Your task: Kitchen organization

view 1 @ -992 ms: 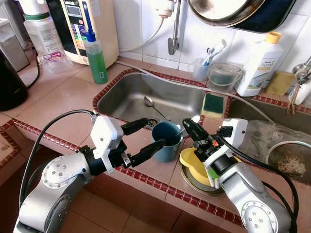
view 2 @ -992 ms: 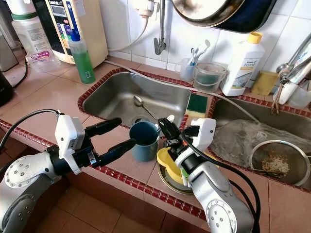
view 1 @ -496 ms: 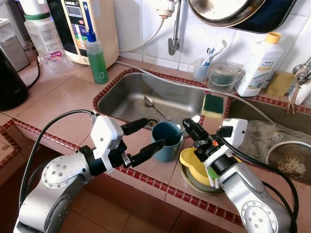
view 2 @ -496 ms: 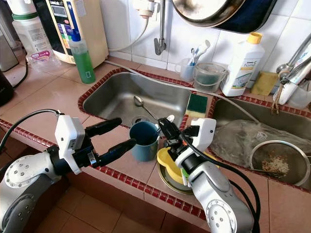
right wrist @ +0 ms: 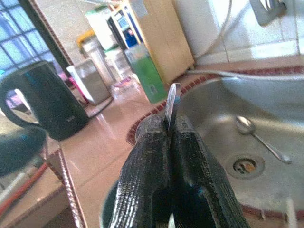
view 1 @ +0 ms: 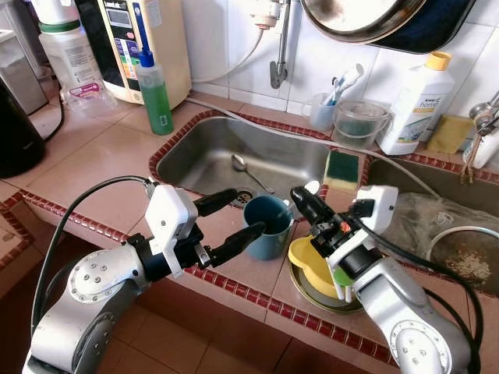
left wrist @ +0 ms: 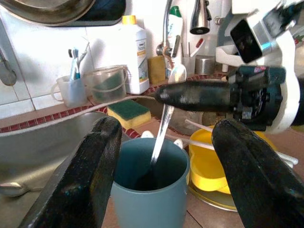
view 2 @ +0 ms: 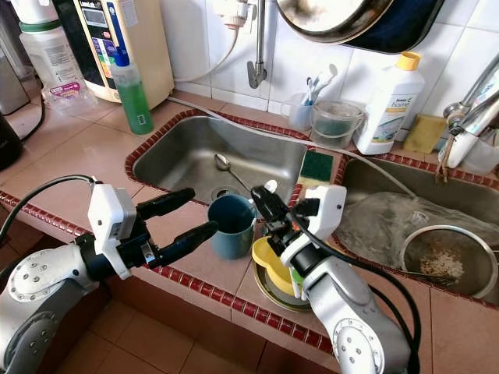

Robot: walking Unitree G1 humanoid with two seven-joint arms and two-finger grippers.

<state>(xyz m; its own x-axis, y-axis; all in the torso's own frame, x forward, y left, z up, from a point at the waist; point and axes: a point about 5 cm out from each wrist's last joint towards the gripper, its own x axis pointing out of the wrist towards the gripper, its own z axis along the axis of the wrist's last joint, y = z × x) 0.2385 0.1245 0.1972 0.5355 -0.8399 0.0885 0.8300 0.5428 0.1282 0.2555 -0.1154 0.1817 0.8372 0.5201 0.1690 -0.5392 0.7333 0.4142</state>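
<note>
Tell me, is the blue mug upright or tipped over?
Upright: the blue mug stands on the counter, mouth up, a utensil leaning inside.

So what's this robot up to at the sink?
It is sorting dishes at the counter's edge. Its right pincer is shut on a metal utensil, whose lower end sits inside a blue mug. The left pincer is open, one finger either side of the mug, not touching it. Yellow dishes sit beside the mug, and a spoon lies in the sink.
</note>
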